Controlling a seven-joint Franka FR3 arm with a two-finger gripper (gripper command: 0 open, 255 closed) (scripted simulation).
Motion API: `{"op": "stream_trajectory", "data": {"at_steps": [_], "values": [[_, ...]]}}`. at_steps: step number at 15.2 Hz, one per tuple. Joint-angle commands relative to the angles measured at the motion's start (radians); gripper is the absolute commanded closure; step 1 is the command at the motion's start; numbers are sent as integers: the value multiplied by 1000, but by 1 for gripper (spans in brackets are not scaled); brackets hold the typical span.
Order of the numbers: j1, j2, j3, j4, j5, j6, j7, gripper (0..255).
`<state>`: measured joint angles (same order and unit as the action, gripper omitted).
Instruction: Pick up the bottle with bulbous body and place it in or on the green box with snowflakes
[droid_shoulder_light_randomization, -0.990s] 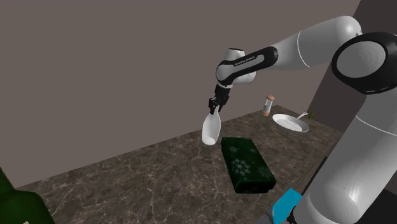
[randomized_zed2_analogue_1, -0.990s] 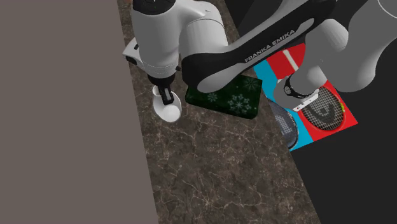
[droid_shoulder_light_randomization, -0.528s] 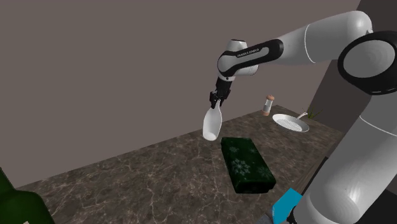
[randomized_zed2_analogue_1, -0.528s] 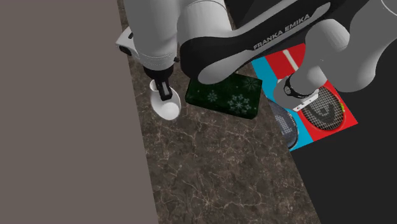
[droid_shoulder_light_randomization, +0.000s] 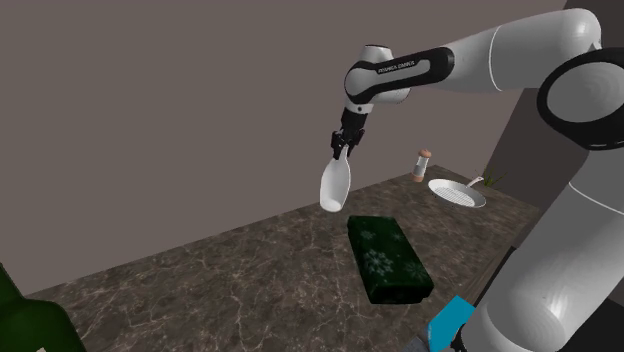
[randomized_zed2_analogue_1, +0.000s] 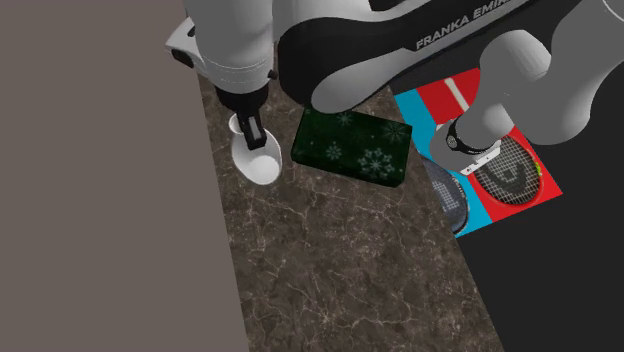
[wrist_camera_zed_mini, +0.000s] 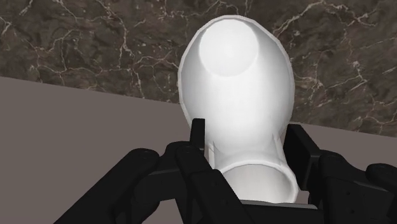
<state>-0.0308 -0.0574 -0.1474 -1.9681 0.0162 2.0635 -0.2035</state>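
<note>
Shoulder view first: the gripper (droid_shoulder_light_randomization: 343, 150) is clamped on the neck of the white bottle (droid_shoulder_light_randomization: 335, 186), and the fat body hangs straight below it, well clear of the tabletop (droid_shoulder_light_randomization: 230, 275). The green box with snowflakes (droid_shoulder_light_randomization: 388, 258) lies flat on the tabletop, lower than the gripper and off toward the stand's side.

Second exterior view, looking down: the bottle (randomized_zed2_analogue_1: 259, 162) sits right under the gripper (randomized_zed2_analogue_1: 252, 130), over bare marbled surface next to the wall (randomized_zed2_analogue_1: 100, 200). The green box (randomized_zed2_analogue_1: 352, 148) is just beside the gripper, not beneath it.

Wrist view: both fingers (wrist_camera_zed_mini: 198, 130) press on the narrow neck, with the bulb of the bottle (wrist_camera_zed_mini: 235, 83) swelling out beyond the gripper (wrist_camera_zed_mini: 248, 137) and its round base pointing away at the tabletop.

My take on handling – it looks rigid, smooth and glossy, so probably slippery, and I can't tell the material. The neck seems like the right place to hold, since the body looks too wide and rounded for these jaws. The weight hangs below the grip though, so it could swing or pivot – I'd move it gently.
</note>
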Motion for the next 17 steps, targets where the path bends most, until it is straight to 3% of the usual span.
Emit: {"op": "stream_trajectory", "data": {"at_steps": [1, 14, 17], "values": [[0, -7, 0, 20, -1, -26, 1, 255], [0, -10, 1, 191, -3, -201, 5, 255], [-1, -84, 1, 137, -14, -220, 6, 255]]}}
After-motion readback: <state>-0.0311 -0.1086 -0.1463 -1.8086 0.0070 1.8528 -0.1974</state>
